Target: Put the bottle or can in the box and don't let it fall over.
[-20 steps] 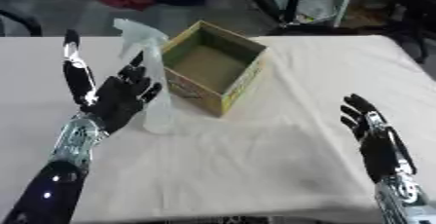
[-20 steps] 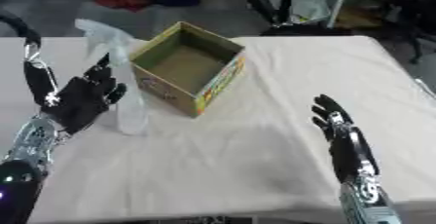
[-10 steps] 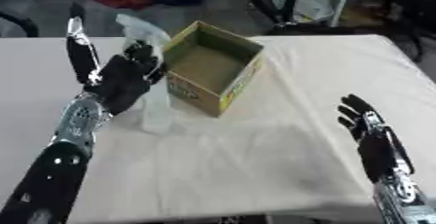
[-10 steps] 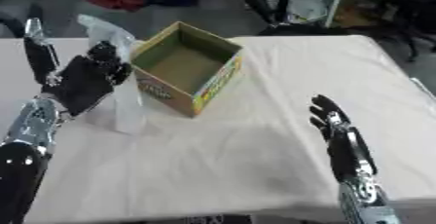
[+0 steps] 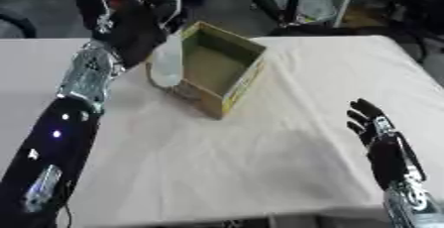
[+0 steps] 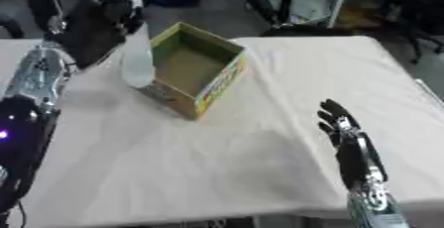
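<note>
Left hand (image 5: 138, 24) gripping clear spray bottle (image 5: 166, 63) up by its neck, fingers curled round it, holding it just left of open cardboard box (image 5: 221, 68), bottle body hanging against box's left wall, looking clear of white tablecloth (image 5: 260, 162). Right hand (image 5: 381, 142) idling way right of box, fingers straight, spread apart.

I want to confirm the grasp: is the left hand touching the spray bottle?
Touching. In the left eye view the left hand has its fingers curled around the spray bottle, held beside the box.
</note>
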Tool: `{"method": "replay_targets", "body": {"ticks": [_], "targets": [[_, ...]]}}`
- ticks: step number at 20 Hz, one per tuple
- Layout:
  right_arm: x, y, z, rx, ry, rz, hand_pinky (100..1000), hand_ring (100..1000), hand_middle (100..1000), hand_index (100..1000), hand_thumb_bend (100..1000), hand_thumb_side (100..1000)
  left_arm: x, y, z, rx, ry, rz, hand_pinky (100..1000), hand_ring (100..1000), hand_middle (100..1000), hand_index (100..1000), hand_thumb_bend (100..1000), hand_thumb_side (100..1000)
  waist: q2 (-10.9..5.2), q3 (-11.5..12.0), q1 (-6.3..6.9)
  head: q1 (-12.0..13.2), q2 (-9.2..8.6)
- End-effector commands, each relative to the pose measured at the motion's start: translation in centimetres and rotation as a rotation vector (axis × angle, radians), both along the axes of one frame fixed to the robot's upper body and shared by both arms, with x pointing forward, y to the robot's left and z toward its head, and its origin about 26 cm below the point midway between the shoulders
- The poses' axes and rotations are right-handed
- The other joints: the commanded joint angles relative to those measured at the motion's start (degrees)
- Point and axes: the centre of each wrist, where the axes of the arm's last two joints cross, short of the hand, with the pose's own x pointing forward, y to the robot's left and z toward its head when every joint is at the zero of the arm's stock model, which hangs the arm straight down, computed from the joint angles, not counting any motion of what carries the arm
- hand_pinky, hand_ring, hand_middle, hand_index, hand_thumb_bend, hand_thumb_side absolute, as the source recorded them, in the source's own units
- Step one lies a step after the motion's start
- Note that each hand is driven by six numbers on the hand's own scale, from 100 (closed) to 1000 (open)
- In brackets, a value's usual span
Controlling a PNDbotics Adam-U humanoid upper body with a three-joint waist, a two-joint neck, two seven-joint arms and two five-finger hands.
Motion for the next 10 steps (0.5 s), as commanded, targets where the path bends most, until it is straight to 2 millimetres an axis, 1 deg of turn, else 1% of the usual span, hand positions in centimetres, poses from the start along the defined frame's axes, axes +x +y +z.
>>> {"method": "replay_targets", "body": {"ticks": [1, 3, 5, 8, 10], "targets": [[0.7, 1.0, 0.8, 0.004, -0.027, 0.052, 944, 941, 913, 929, 100, 889, 1.3, 0.5, 1.9, 0.061, -0.095, 0.032, 530, 256, 256, 977, 604, 1000, -0.05, -1.5, 0.03, 2.2, -0.13], [1.0, 1.8, 1.0, 0.011, -0.035, 0.086, 944, 940, 912, 929, 100, 888, 2.3, 0.7, 2.0, 0.113, -0.125, 0.055, 535, 258, 256, 977, 599, 1000, 0.33, -3.1, -0.03, 3.5, -0.13], [1.4, 3.0, 1.4, 0.023, -0.046, 0.131, 943, 940, 912, 928, 100, 887, 3.3, 1.2, 1.7, 0.175, -0.145, 0.084, 546, 262, 256, 976, 589, 1000, 0.97, -5.2, -0.17, 5.4, -0.13], [2.1, 5.4, 2.4, 0.045, -0.079, 0.222, 942, 938, 910, 927, 100, 884, 4.3, 2.1, 0.7, 0.272, -0.167, 0.116, 570, 267, 256, 974, 568, 1000, 2.43, -8.4, -0.37, 8.5, -0.13], [2.4, 6.8, 3.2, 0.057, -0.101, 0.280, 941, 938, 910, 927, 100, 882, 4.8, 2.7, -0.2, 0.339, -0.172, 0.127, 587, 269, 257, 974, 560, 1000, 3.30, -9.8, -0.45, 10.0, -0.13]]}}
